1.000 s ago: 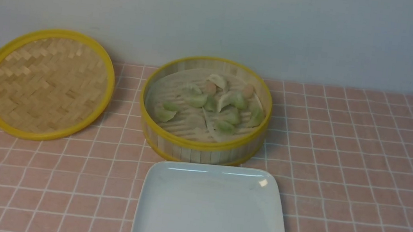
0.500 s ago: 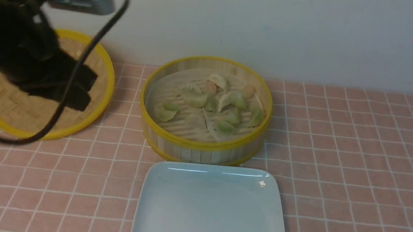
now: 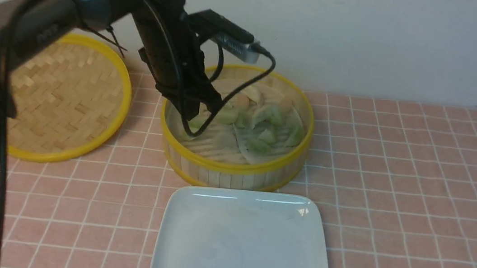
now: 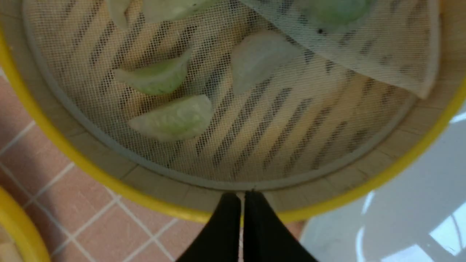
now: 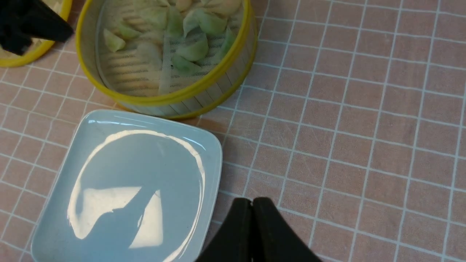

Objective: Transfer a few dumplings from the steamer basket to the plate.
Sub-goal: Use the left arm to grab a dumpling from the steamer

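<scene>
Dumplings in steamer basket partly hidden behind left end effector.

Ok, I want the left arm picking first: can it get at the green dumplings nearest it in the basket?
Probably yes. The left gripper hangs over the steamer basket, the lid lies aside, and nothing covers the dumplings. Its fingers are shut, so they must open first.
</scene>
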Controlling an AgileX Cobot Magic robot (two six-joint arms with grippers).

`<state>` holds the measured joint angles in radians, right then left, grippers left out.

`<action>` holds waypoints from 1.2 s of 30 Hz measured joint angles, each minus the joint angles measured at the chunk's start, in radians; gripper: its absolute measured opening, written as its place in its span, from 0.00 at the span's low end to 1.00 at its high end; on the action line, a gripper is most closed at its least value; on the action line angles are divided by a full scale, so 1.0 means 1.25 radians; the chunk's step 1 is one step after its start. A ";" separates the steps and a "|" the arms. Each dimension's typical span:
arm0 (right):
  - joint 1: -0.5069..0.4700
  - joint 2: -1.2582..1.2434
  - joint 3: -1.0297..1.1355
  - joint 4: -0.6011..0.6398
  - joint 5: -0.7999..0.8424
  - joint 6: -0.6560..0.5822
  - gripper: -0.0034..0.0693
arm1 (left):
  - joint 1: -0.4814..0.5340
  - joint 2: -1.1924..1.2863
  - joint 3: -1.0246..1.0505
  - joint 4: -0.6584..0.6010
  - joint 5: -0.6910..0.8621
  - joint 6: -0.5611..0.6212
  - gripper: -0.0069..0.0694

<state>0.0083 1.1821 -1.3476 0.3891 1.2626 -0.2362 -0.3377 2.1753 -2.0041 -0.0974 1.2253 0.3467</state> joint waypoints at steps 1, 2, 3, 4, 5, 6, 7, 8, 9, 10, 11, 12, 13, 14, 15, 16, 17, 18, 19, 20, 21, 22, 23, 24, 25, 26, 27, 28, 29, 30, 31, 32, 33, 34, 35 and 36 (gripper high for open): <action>0.000 0.000 0.000 0.000 0.000 0.001 0.03 | 0.000 0.022 -0.012 0.010 0.000 0.000 0.11; 0.000 0.000 0.000 0.000 0.000 0.001 0.03 | 0.000 0.043 -0.024 0.020 0.000 0.000 0.14; 0.000 0.000 0.000 0.000 0.000 0.001 0.03 | 0.000 0.061 -0.034 0.029 0.000 0.001 0.17; 0.000 0.000 0.000 0.000 0.000 0.001 0.03 | 0.000 0.071 -0.039 0.035 0.000 0.001 0.20; 0.000 0.000 0.000 0.000 0.000 0.001 0.03 | 0.000 0.083 -0.044 0.043 0.000 0.001 0.23; 0.000 0.000 0.000 0.000 0.000 0.001 0.03 | 0.000 0.100 -0.048 0.051 -0.001 0.001 0.31; 0.000 0.000 0.000 0.000 0.000 0.001 0.03 | 0.000 0.106 -0.050 0.054 -0.006 0.001 0.34; 0.000 0.000 0.000 0.000 0.000 0.001 0.03 | 0.000 0.118 -0.052 0.058 -0.018 0.000 0.43; 0.000 0.000 0.000 0.000 0.000 0.001 0.03 | 0.000 0.123 -0.053 0.060 -0.029 0.000 0.48; 0.000 0.000 0.000 0.000 0.000 0.001 0.03 | 0.000 0.130 -0.053 0.063 -0.045 0.000 0.54; 0.000 0.000 0.000 0.000 0.000 0.001 0.03 | 0.000 0.135 -0.053 0.068 -0.061 0.000 0.60; 0.000 0.000 0.000 0.000 0.000 0.001 0.03 | 0.000 0.138 -0.053 0.070 -0.070 0.000 0.63; 0.000 0.000 0.000 0.000 0.000 0.001 0.03 | 0.000 0.143 -0.053 0.078 -0.089 0.000 0.70; 0.000 0.000 0.000 0.000 0.000 0.001 0.03 | 0.000 0.144 -0.053 0.078 -0.095 0.000 0.72; 0.000 0.000 0.000 0.000 0.000 0.001 0.03 | 0.000 0.148 -0.053 0.078 -0.112 -0.001 0.77; 0.000 0.000 0.000 0.000 0.000 0.002 0.03 | 0.000 0.151 -0.053 0.078 -0.116 -0.001 0.78; 0.000 0.000 0.000 0.000 0.000 0.002 0.03 | 0.000 0.153 -0.053 0.078 -0.126 -0.001 0.79; 0.000 0.000 0.000 0.000 0.000 0.002 0.03 | 0.000 0.157 -0.053 0.078 -0.135 -0.002 0.80; 0.000 0.000 0.000 0.000 0.000 0.002 0.03 | 0.000 0.160 -0.055 0.078 -0.136 -0.003 0.80; 0.000 0.000 0.000 0.000 0.000 0.002 0.03 | 0.000 0.161 -0.056 0.078 -0.136 -0.003 0.80; 0.000 0.000 0.000 0.000 0.000 0.002 0.03 | 0.000 0.164 -0.058 0.078 -0.137 -0.003 0.78; 0.000 0.000 0.000 0.000 0.000 0.002 0.03 | 0.000 0.165 -0.059 0.078 -0.136 -0.003 0.76; 0.000 0.000 0.000 0.000 0.000 0.003 0.03 | 0.000 0.167 -0.061 0.078 -0.132 -0.004 0.72; 0.000 0.000 0.000 0.000 0.000 0.003 0.03 | -0.001 0.167 -0.061 0.073 -0.129 -0.008 0.69; 0.000 0.000 0.000 0.000 0.000 0.003 0.03 | -0.003 0.167 -0.064 0.078 -0.125 -0.018 0.60; 0.000 0.000 0.000 0.000 0.000 0.003 0.03 | -0.004 0.166 -0.067 0.085 -0.119 -0.027 0.54; 0.000 0.000 0.000 0.001 0.000 0.003 0.03 | -0.008 0.163 -0.071 0.093 -0.107 -0.036 0.53; 0.000 0.000 0.000 0.001 0.000 0.003 0.03 | -0.011 0.161 -0.075 0.103 -0.089 -0.045 0.53; 0.000 0.000 0.000 0.001 0.000 0.003 0.03 | -0.013 0.161 -0.077 0.107 -0.076 -0.050 0.53; 0.000 0.000 0.000 0.001 0.000 0.003 0.03 | -0.018 0.158 -0.089 0.118 -0.042 -0.058 0.53; 0.000 0.000 0.000 0.001 0.000 0.003 0.03 | -0.020 0.154 -0.102 0.121 -0.023 -0.064 0.53; 0.000 0.000 0.000 0.001 0.000 0.003 0.03 | -0.022 0.146 -0.118 0.121 -0.010 -0.069 0.53; 0.000 0.000 0.000 0.001 0.000 0.003 0.03 | -0.025 0.139 -0.132 0.121 -0.004 -0.073 0.53; 0.000 0.000 0.000 0.001 0.000 0.003 0.03 | -0.027 0.129 -0.150 0.120 -0.001 -0.076 0.53; 0.000 0.000 0.000 0.001 0.000 0.003 0.03 | -0.028 0.111 -0.162 0.113 -0.001 -0.084 0.53; 0.000 0.000 0.000 0.001 0.000 0.003 0.03 | -0.030 0.081 -0.164 0.098 -0.001 -0.098 0.53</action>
<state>0.0083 1.1821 -1.3476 0.3909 1.2626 -0.2319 -0.3752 2.2760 -2.2085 0.0245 1.2241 0.2242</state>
